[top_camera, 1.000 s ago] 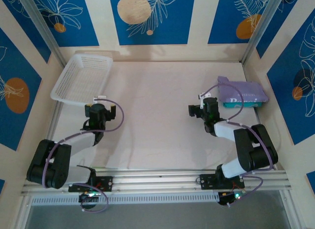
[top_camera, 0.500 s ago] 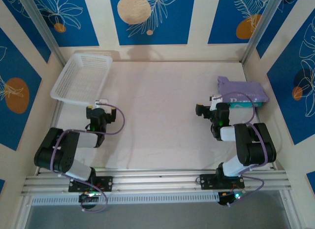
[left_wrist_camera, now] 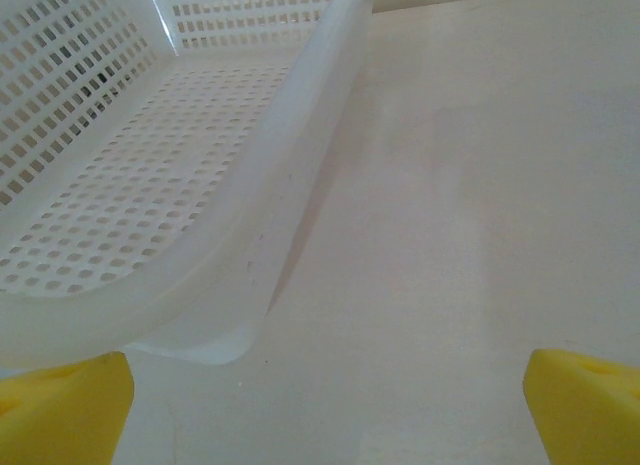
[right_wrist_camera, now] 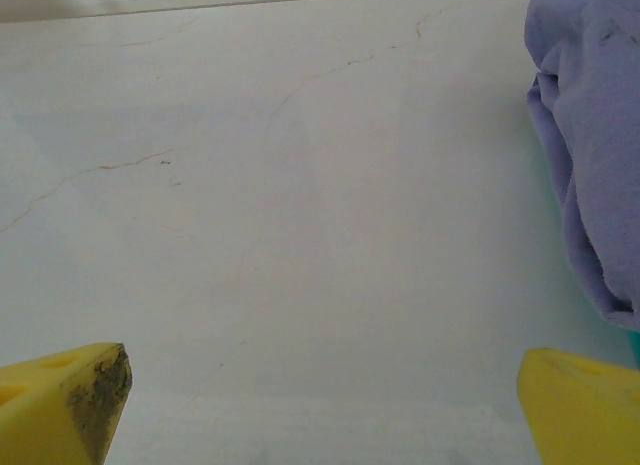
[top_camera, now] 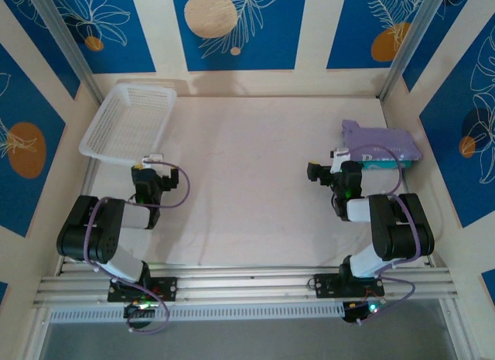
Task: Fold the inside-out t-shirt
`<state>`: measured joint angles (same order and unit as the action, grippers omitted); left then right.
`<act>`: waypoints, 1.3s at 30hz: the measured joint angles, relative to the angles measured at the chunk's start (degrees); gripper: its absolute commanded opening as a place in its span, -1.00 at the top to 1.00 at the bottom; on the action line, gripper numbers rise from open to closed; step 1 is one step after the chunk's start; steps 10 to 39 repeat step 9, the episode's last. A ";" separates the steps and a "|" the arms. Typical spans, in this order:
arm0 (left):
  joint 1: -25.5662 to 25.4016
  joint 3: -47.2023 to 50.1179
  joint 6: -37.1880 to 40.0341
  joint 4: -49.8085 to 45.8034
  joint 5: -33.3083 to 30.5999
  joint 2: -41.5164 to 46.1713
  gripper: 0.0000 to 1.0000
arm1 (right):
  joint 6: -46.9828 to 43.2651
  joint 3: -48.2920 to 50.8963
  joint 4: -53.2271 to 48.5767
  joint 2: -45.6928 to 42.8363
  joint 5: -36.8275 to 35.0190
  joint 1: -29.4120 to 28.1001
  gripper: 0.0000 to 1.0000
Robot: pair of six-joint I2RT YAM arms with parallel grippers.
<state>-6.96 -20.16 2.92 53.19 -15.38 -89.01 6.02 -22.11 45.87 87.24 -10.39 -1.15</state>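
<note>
- We see the inside-out t-shirt lying as a compact folded bundle at the far right; we judge the folding finished.
- Our left gripper and right gripper both gape wide, empty.

left gripper pulls back to white basket's near corner, right gripper shifts right beside lavender t-shirt, both arms tuck in

The lavender t-shirt lies folded into a compact, roughly rectangular bundle at the far right of the table. It rests on a teal garment whose near edge peeks out beneath. Its soft, thin fabric drapes in rounded folds.
</note>
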 measured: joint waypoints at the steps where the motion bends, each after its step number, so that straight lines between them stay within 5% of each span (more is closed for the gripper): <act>1: 0.00 0.00 0.00 0.00 0.00 0.00 -0.99 | 0.00 0.00 0.00 0.00 0.00 0.00 -0.98; 39: 0.00 0.00 0.00 0.02 0.37 0.00 -0.99 | 0.00 0.00 0.00 0.00 0.15 0.00 -0.98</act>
